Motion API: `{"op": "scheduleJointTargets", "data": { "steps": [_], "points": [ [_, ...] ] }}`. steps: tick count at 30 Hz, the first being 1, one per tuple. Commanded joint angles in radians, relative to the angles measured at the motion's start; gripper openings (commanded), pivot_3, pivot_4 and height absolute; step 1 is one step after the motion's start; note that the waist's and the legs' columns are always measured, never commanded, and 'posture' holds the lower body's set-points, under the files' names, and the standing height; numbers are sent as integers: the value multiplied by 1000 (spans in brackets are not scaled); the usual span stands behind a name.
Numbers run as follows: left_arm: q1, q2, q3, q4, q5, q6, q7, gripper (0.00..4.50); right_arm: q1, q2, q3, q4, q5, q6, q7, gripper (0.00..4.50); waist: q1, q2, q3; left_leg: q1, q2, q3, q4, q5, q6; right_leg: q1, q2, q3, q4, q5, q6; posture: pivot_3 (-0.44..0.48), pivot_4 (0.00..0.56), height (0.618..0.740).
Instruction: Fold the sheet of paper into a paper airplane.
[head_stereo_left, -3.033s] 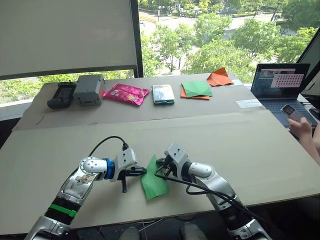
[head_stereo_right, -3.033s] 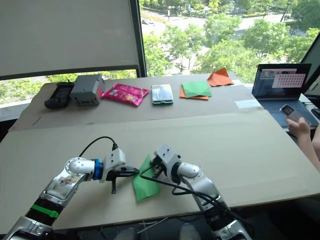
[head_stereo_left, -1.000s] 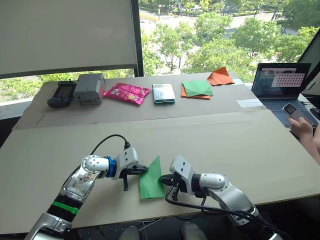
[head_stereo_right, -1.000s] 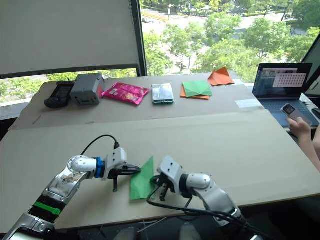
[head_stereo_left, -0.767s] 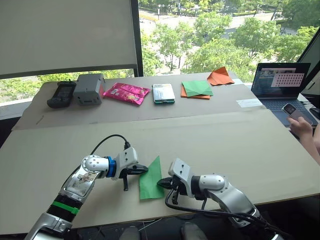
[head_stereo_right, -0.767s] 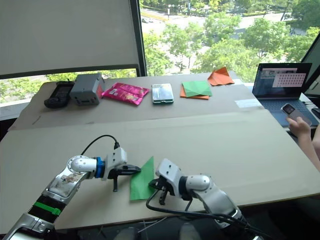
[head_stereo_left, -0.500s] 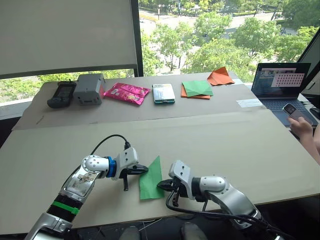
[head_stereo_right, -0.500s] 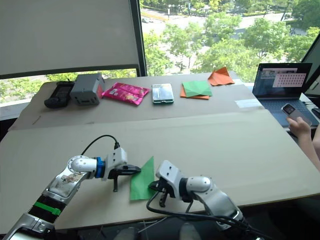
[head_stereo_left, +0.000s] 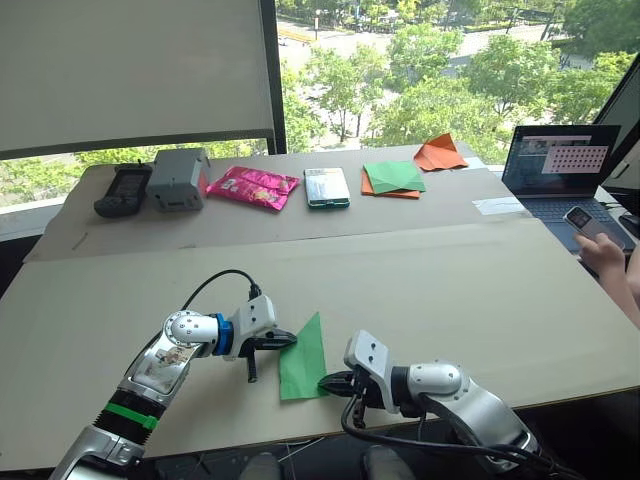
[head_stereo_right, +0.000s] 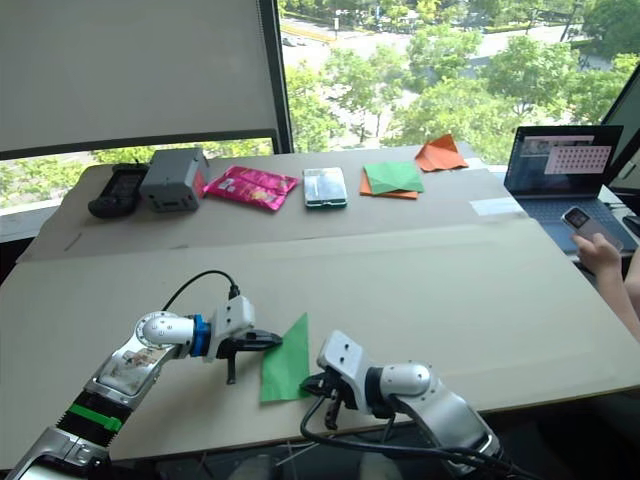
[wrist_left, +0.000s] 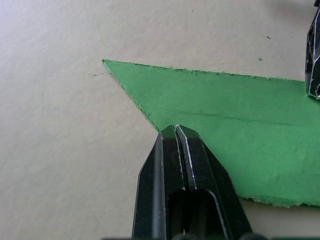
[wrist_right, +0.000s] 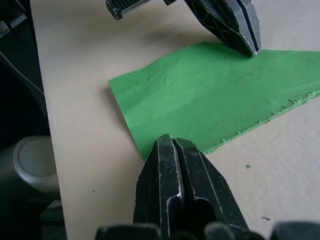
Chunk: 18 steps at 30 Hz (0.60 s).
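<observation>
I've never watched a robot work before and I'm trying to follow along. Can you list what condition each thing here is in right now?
Sheet of paper: folded into a pointed shape, flat on the table.
Left end effector: shut, tip on the paper's left edge.
Right end effector: shut, tip at the paper's near right edge.
Laptop: open, screen lit.
Darker green paper square: lying on orange paper.
Orange paper piece: folded.

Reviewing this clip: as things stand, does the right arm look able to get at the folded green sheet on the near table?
Probably yes. The right gripper, jaws shut, sits at the near right corner of the sheet of paper with nothing between them. The left gripper presses the opposite edge, leaving that corner free.
</observation>
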Motion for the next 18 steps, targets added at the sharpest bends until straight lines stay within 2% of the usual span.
{"op": "scheduleJointTargets", "data": {
  "steps": [1, 12, 18],
  "points": [
    [20, 9, -34, 39, 45, 18, -6, 41, 27, -30, 40, 21, 6, 58, 19, 0, 0, 0, 0, 0, 0, 0, 0, 0, 0, 0, 0, 0, 0, 0, 0, 0, 150, 732],
    [14, 6, -33, 44, 44, 18, -5, 41, 24, -40, 24, 5, 32, 52, 14, 0, 1, 0, 0, 0, 0, 0, 0, 0, 0, 0, 0, 0, 0, 0, 0, 0, 150, 732],
    [12, 17, 37, -19, -33, 61, -15, 41, 17, 19, -177, -70, 150, -27, -14, 0, 0, 0, 7, -1, 0, 0, 0, 0, 0, -1, 0, 0, 0, 0, 0, 0, 150, 732]
  ]
}}
